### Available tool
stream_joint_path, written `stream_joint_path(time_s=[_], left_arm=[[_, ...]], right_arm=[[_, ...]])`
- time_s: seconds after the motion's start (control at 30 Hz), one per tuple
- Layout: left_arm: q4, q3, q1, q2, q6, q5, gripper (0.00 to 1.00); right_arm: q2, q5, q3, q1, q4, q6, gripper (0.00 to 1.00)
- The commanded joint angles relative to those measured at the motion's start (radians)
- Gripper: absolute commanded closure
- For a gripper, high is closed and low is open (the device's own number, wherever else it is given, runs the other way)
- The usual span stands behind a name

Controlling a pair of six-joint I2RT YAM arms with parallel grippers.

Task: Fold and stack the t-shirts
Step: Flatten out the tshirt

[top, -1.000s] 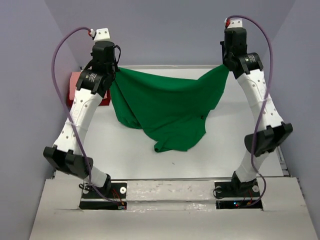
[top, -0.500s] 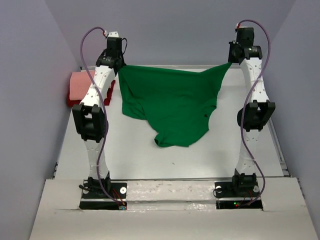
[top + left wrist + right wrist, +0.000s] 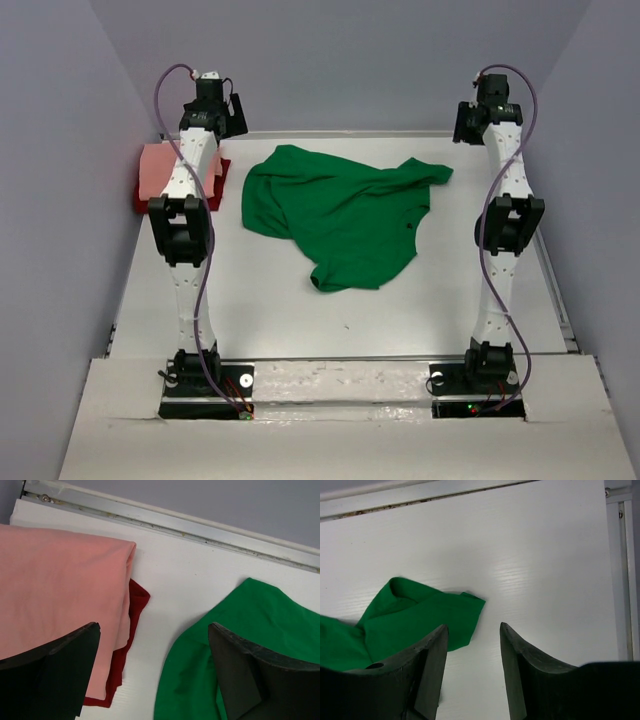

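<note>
At the back of the table (image 3: pixel 300 320), left gripper (image 3: pixel 152 627) and right gripper (image 3: pixel 473 626) hung open, empty, beside the green shirt (image 3: pixel 340 210), presumably spread for folding.

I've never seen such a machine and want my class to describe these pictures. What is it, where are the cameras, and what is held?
Two robot arms stand at a white table. One picture looks down from above and behind them; two come from cameras on the wrists. A green t-shirt lies crumpled mid-table; a folded pink t-shirt rests on a dark red t-shirt at far left. The left gripper and right gripper are open, holding nothing.
</note>
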Motion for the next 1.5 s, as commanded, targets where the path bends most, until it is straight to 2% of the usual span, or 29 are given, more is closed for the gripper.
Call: stream_joint_path(time_s=[0.0, 0.13, 0.2, 0.27, 0.3, 0.37, 0.4, 0.43, 0.53, 0.67, 0.9, 0.97, 1.1, 1.23, 1.3, 1.47], left_arm=[[0.023, 0.004, 0.016, -0.084, -0.01, 0.04, 0.01], [0.05, -0.093, 0.0, -0.215, -0.036, 0.035, 0.01], [0.057, -0.198, -0.03, -0.327, -0.05, -0.017, 0.01], [0.07, -0.304, -0.059, -0.42, -0.064, -0.055, 0.01], [0.12, -0.463, -0.099, -0.539, -0.085, -0.077, 0.01], [0.222, -0.652, -0.136, -0.681, -0.104, -0.04, 0.01], [0.284, -0.796, -0.154, -0.81, -0.108, -0.034, 0.01], [0.275, -0.838, -0.187, -0.854, -0.114, -0.058, 0.01], [0.171, -0.944, -0.182, -0.933, -0.116, -0.049, 0.02], [0.23, -1.15, -0.161, -1.083, -0.116, -0.025, 0.07], [0.206, -1.147, -0.064, -1.065, -0.167, 0.161, 0.12], [0.189, -1.118, -0.053, -1.05, -0.174, 0.164, 0.12], [0.169, -1.08, -0.047, -1.03, -0.177, 0.178, 0.12], [0.168, -1.066, -0.037, -1.014, -0.197, 0.228, 0.12], [0.166, -1.064, -0.037, -1.008, -0.202, 0.236, 0.12], [0.16, -1.049, -0.026, -0.987, -0.205, 0.251, 0.12]], right_arm=[[-0.129, -0.013, 0.02, -0.004, 0.03, 0.004, 0.46], [-0.284, -0.025, -0.062, 0.013, 0.025, 0.033, 0.45], [-0.429, -0.005, -0.242, 0.096, 0.046, 0.045, 0.46], [-0.549, 0.136, -0.42, 0.22, 0.108, -0.001, 0.45], [-0.6, 0.179, -0.59, 0.342, 0.153, -0.014, 0.44], [-0.715, 0.163, -0.721, 0.409, 0.165, 0.039, 0.44], [-0.752, 0.129, -0.849, 0.409, 0.165, 0.08, 0.44], [-0.793, 0.095, -0.929, 0.409, 0.193, 0.112, 0.45], [-0.984, 0.004, -1.23, 0.409, 0.316, 0.156, 0.45], [-1.108, -0.161, -1.416, 0.329, 0.37, 0.226, 0.46], [-1.199, -0.394, -1.588, 0.311, 0.487, 0.367, 0.46], [-1.235, -0.439, -1.633, 0.311, 0.543, 0.419, 0.46], [-1.335, -0.564, -1.79, 0.311, 0.707, 0.647, 0.46], [-1.389, -0.706, -2.016, 0.302, 1.006, 0.922, 0.46], [-1.388, -0.717, -2.062, 0.302, 1.07, 0.95, 0.46], [-1.349, -0.671, -2.102, 0.302, 1.024, 0.898, 0.46]])
